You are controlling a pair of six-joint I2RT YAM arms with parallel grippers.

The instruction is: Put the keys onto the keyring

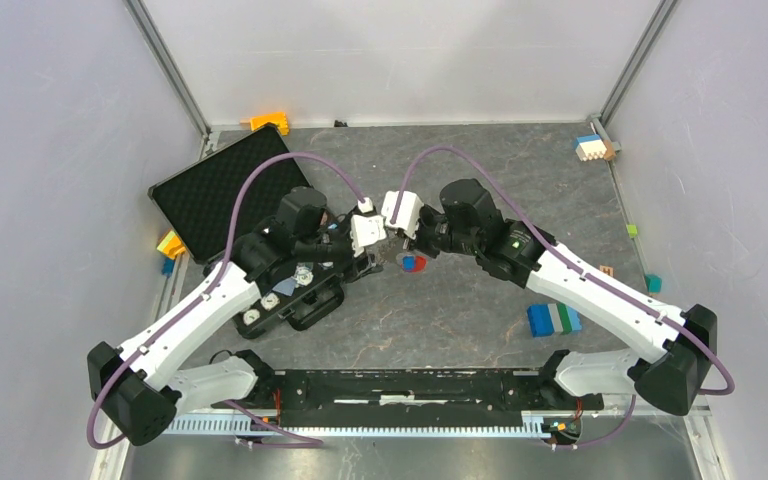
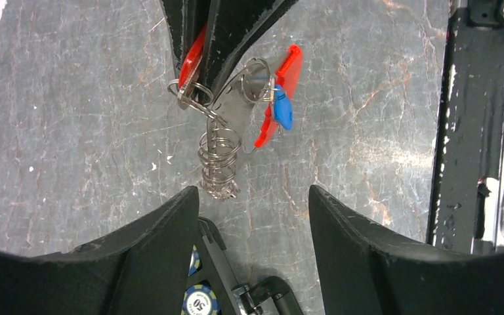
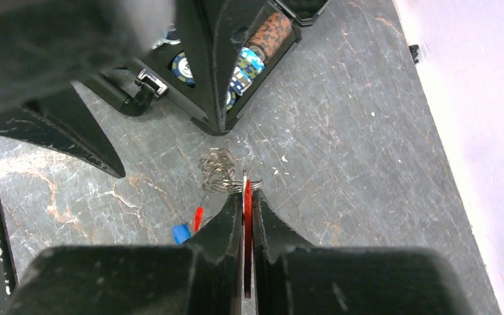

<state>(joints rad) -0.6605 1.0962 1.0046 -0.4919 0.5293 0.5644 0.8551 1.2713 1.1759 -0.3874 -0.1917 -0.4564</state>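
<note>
— Quick one: how do the jaws stand?
— From my console: the left jaws stand wide with nothing between them, hovering over the bare surface [image 2: 72,131] just short of the keyring [image 2: 235,98]. The right jaws are pinched tight on the red key [image 2: 195,56]. I only see its flat red head, edge-on in the right wrist view.
— Where's the keyring?
— Mid-surface, where the two arms meet, hanging below the right jaws. The silvery strap slants down from beside the red key. Its coiled metal end [image 2: 220,164] sits lowest, nearest my left jaws. I can't tell if that coil touches the surface.
— Blue key?
— The blue key [image 2: 283,113] hangs from a ring at the strap's upper part, lying against the long red clip [image 2: 289,65]. Only the blue head is clear, not the blade.
— Is the red key threaded on?
— A small ring [image 2: 190,95] touches its lower edge. Threaded or not, I can't tell.
— Anything else?
— An open black case [image 1: 320,305] sits under my left arm with poker chips [image 1: 303,275] in it, its foam lid [image 1: 215,190] lying open behind. A blue-green-white block [image 1: 553,318] is near the right arm, well apart from the keys. Small coloured blocks [image 1: 592,148] sit along the edges.
</note>
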